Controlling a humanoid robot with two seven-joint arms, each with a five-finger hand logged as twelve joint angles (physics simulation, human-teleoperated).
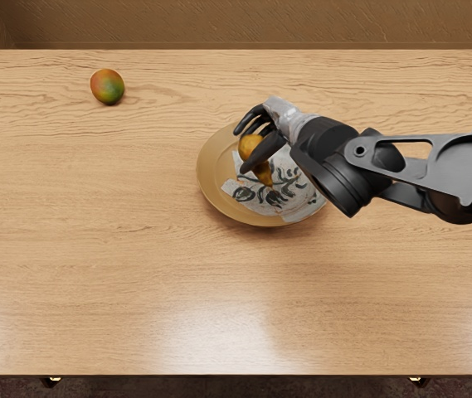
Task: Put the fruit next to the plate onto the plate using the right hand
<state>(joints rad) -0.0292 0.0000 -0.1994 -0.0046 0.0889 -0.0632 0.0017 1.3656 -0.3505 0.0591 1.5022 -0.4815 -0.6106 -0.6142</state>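
Observation:
A round plate [219,178] with a tan rim and a dark leaf pattern lies a little right of the table's middle. My right hand [256,137] reaches in from the right edge and hovers over the plate's far half. Its dark fingers [250,118] curl around a yellow-orange pear-shaped fruit [253,154], which hangs just above the plate's inside. A second fruit, a red-green mango [107,85], lies on the table far to the upper left, well away from the plate. The left arm is out of sight.
The right forearm and its bulky dark wrist joint [343,166] cover the plate's right side. The wooden table [136,274] stretches wide to the left and toward the front edge.

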